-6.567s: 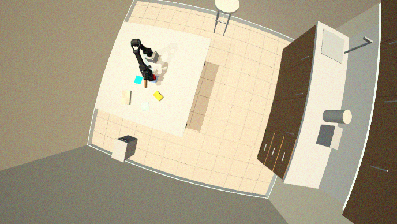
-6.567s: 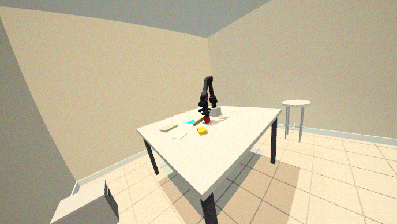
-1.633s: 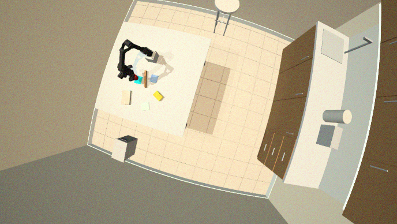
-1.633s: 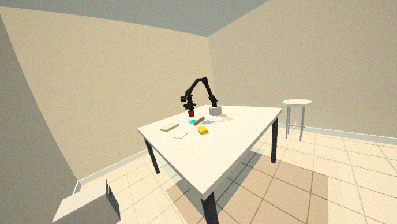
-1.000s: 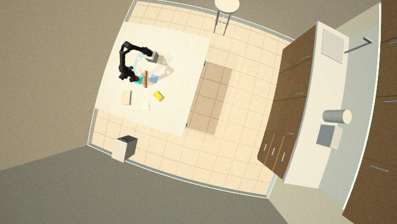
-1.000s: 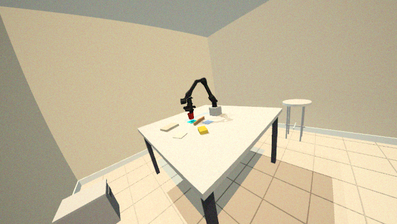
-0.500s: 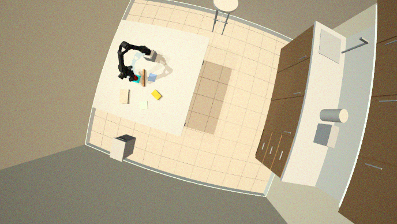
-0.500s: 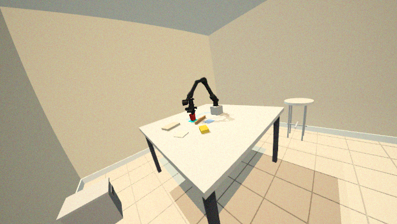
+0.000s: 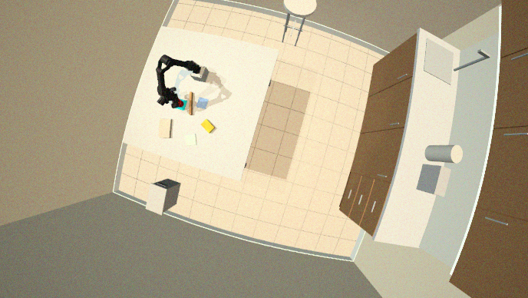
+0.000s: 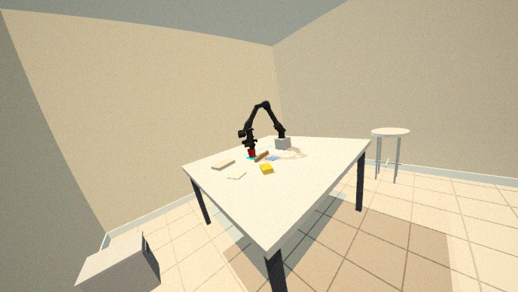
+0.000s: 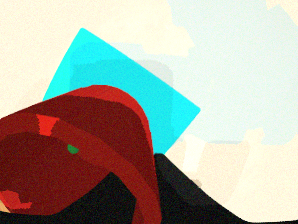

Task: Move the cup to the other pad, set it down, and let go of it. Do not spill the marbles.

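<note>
The red cup [image 9: 180, 103] [image 10: 251, 153] [image 11: 120, 115] looks roughly upright over the cyan pad [image 9: 184, 104] [image 10: 248, 158] [image 11: 165, 110]. Its base is very low; whether it touches the pad cannot be told. A green marble [image 11: 73, 149] shows inside the cup in the wrist view; other marbles cannot be made out. My gripper [image 10: 251, 147] [image 11: 146, 160] is shut on the cup's wall, one black finger inside and one outside. The blue pad [image 9: 202, 103] [image 10: 272, 158] is bare, on the far side of the brown bar from the cup.
The brown bar [image 9: 191, 104] [image 10: 261, 156] stands between the two pads. A yellow block [image 9: 208, 126] [image 10: 266, 168], a tan block [image 9: 165, 128] [image 10: 223, 164] and a pale green flat square [image 9: 190, 139] [image 10: 236, 175] lie on the white table [image 9: 230, 153] [image 10: 301, 180].
</note>
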`<action>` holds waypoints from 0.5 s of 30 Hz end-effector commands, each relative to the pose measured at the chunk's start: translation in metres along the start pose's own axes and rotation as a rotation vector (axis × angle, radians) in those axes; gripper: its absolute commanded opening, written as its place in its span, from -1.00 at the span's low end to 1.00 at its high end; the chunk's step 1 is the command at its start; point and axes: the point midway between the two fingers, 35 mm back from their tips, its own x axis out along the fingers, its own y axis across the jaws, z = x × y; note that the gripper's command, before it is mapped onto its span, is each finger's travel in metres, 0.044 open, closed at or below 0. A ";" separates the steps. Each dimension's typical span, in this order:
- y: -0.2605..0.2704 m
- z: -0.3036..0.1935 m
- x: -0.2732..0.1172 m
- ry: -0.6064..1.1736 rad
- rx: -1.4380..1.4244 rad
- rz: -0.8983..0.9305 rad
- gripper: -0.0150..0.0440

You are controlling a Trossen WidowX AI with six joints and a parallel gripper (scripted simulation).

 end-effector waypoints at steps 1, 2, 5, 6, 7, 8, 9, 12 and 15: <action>0.000 0.000 0.000 0.000 0.000 0.000 -0.49; 0.000 0.000 0.000 0.000 0.000 0.000 -0.49; 0.000 0.000 0.000 0.000 0.000 0.000 -0.22; 0.000 0.000 0.000 0.000 0.000 0.000 -0.14; 0.000 0.000 0.000 0.000 0.000 0.000 -0.06; 0.000 0.000 0.000 0.000 0.000 0.000 -0.06; 0.000 0.000 0.000 0.000 0.000 0.000 -0.06; 0.000 0.000 0.000 0.000 0.000 0.000 -0.06; 0.000 0.000 -0.001 0.000 0.000 0.000 -0.06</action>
